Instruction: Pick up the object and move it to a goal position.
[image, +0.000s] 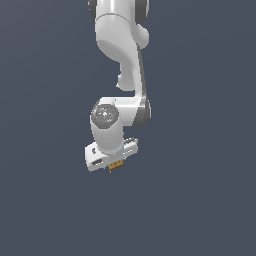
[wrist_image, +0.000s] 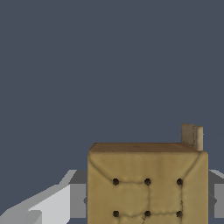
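The object, a small tan-brown cube (image: 116, 165) with dark dots on its face, peeks out just under my white gripper (image: 114, 165) in the exterior view. In the wrist view the cube (wrist_image: 146, 183) fills the space between my two grey fingers (wrist_image: 78, 200), which press against its sides. The gripper is shut on the cube. Most of the cube is hidden behind the hand in the exterior view.
The white arm (image: 122, 55) comes down from the top of the exterior view. A plain dark grey-blue surface (image: 200, 200) lies all around. No other objects show.
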